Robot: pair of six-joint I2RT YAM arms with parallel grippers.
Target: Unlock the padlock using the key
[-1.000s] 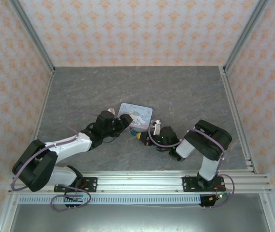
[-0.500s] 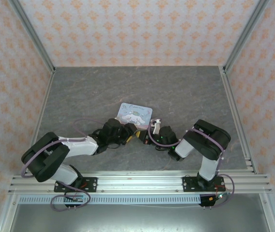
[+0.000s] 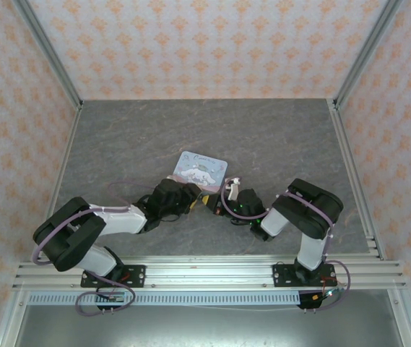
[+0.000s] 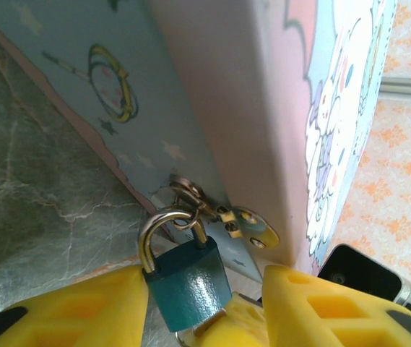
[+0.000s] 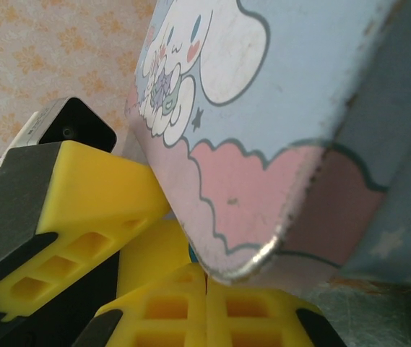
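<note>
the tin [image 3: 202, 170] lies shut on the table [image 3: 277, 137], so its inside is hidden. the padlock [image 4: 191, 285], small and teal with a bright shackle [image 4: 151, 231], hangs from the hasp [image 4: 245, 225] on the tin's near side. my left claw [image 4: 204, 303] stands parted astride it, one finger touching it, the other just clear. my right claw [image 5: 206, 311] is clenched tip to tip under the tin's corner; whether it holds the key i can't tell. both arms lie low, bent inward.
</note>
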